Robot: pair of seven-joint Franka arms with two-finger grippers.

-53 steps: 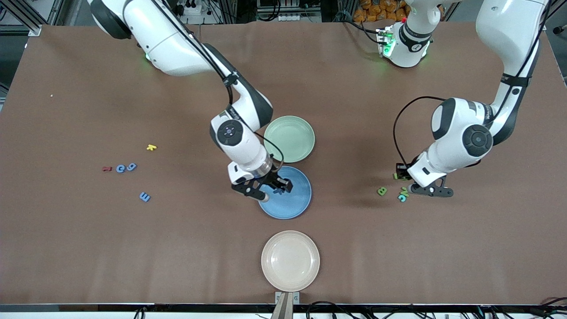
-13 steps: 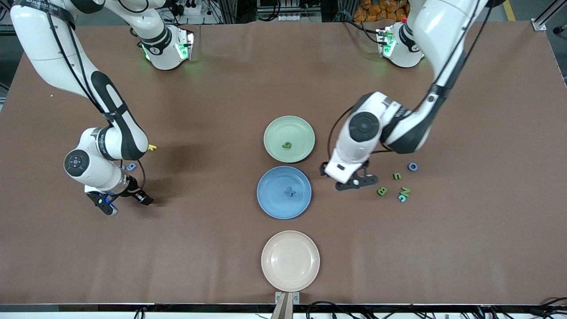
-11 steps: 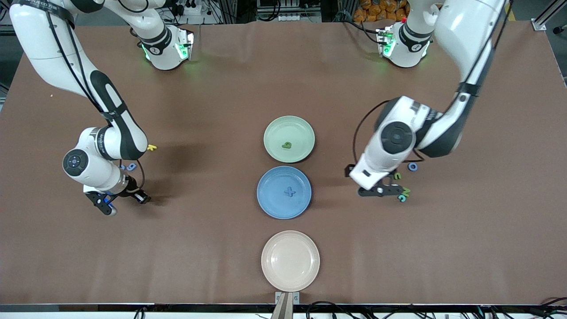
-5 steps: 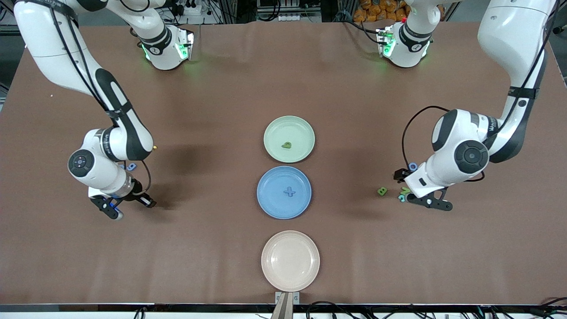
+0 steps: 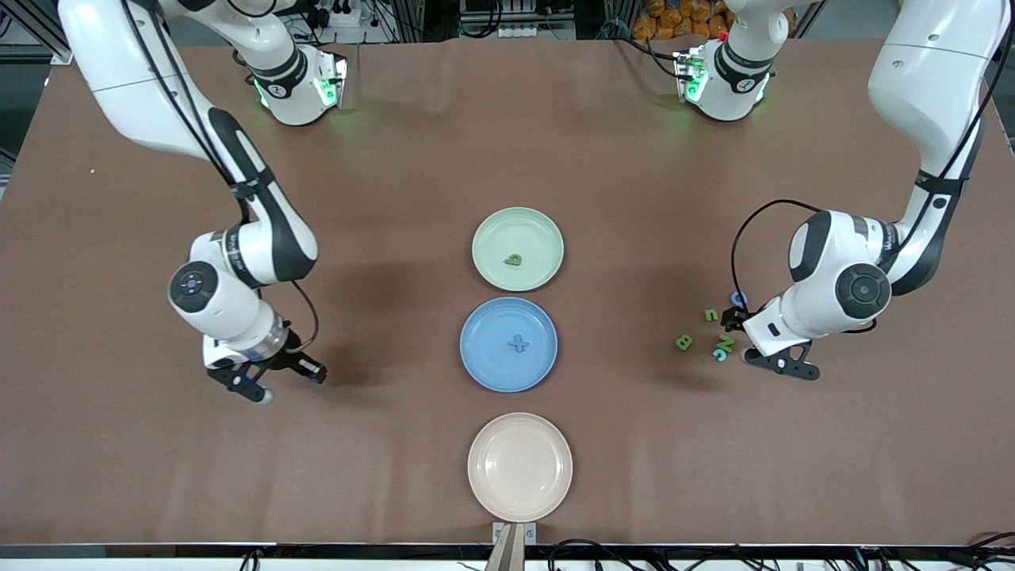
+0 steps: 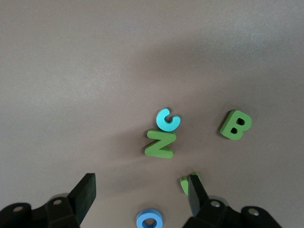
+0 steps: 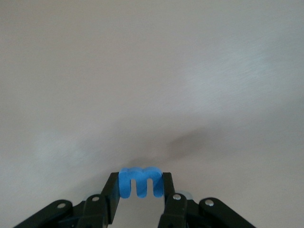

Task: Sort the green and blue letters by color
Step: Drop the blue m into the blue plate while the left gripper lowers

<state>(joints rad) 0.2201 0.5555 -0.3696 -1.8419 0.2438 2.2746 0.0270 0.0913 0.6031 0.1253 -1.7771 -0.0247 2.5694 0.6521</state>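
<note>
Front view: the right gripper (image 5: 268, 378), over bare tabletop (image 5: 381, 476) at about nine o'clock from the blue plate (image 5: 480, 369), should carry its load there. The left gripper (image 5: 773, 363) hovers by the loose letters (image 5: 722, 346).

Right wrist view (showing what the front view hides): closed on a blue letter (image 7: 140, 182).

Left wrist view: jaws apart, empty, green N (image 6: 160, 143) ahead.
</note>
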